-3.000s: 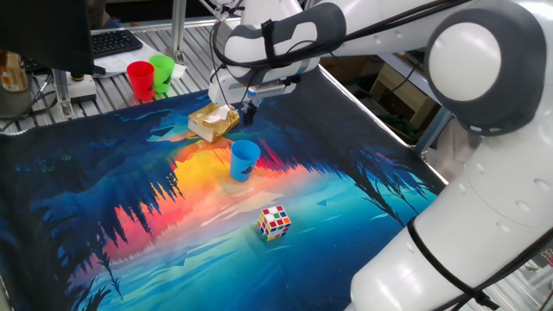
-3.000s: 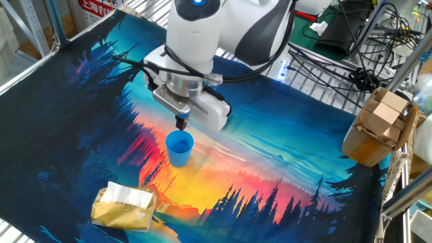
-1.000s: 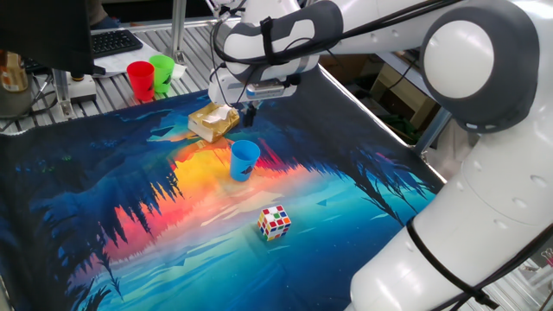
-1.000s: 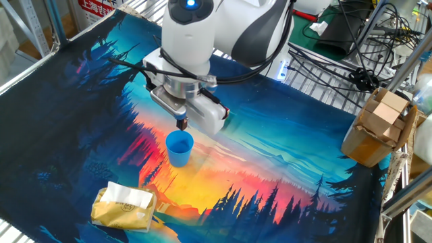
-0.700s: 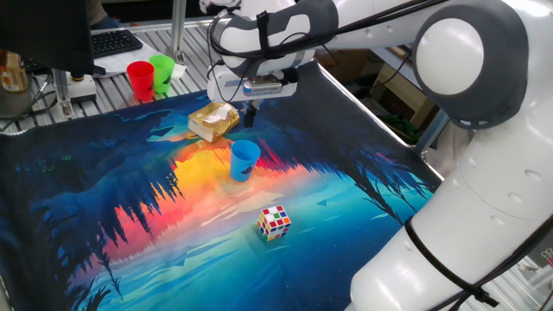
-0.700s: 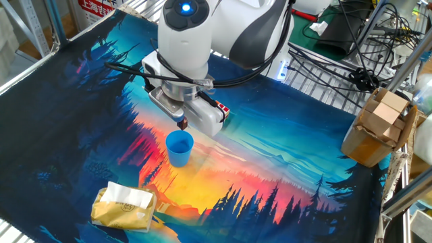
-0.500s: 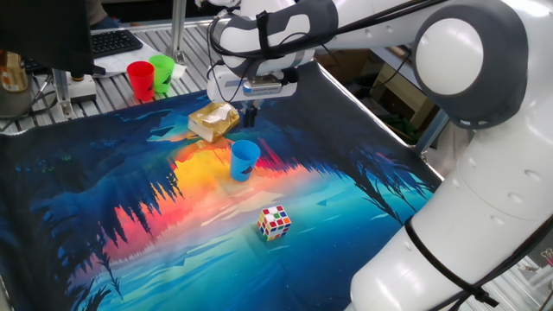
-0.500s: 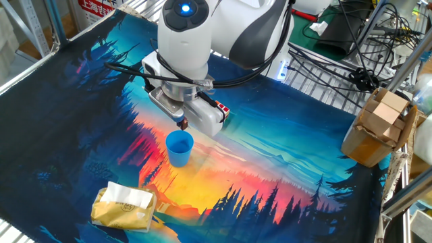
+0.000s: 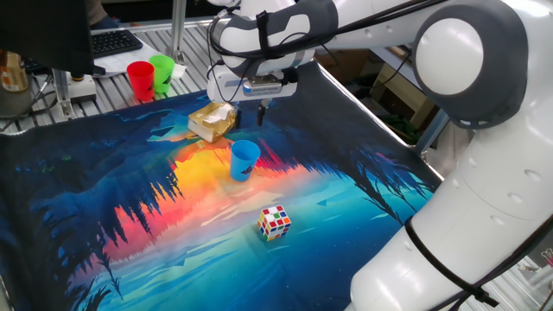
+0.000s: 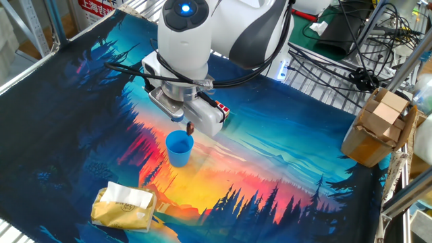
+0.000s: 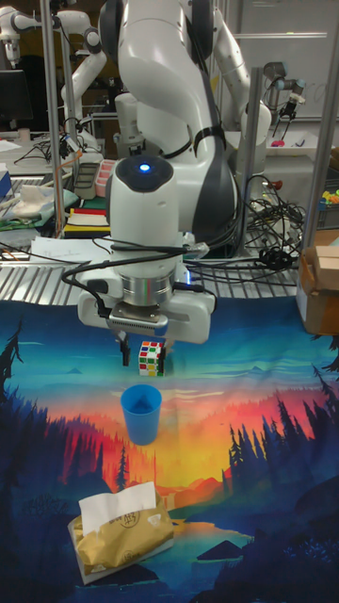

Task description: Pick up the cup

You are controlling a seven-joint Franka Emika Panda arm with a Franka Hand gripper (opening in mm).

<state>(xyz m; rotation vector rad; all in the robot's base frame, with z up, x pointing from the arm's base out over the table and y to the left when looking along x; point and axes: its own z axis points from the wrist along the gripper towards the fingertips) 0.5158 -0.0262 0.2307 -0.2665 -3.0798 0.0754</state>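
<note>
1. The cup [image 9: 244,160] stood upright on the mat [image 9: 104,199], mouth up, with its long axis vertical. It sat about midway between the tissue pack [image 9: 212,121] and the cube [image 9: 275,221], touching neither.

2. The gripper [image 11: 143,356] hung over the cup and pointed straight down. In the tall fixed view its two fingers [image 11: 125,353] were clearly apart, with nothing between them except the cube, which lay far behind on the mat.

3. The key relation was that the cup lay below the gripper. In the tall fixed view it was nearly centred under the gap between the fingers. In the other fixed view one fingertip [image 10: 190,127] showed just above the cup's rim, on the arm's side. The gripper may therefore have sat slightly off centre toward the arm, though how far could not be told.

4. Fingertips and rim were close but not touching, and the cup was not yet held.

5. Judged from this, the next move was mostly a straight drop along the cup's axis, with perhaps a small shift first. The finger spread looked about as wide as the cup's mouth, so a clipped rim could tip the light cup.

6. The red cup [image 9: 140,79] and the green cup [image 9: 162,71] stood well away at the table's far edge.
</note>
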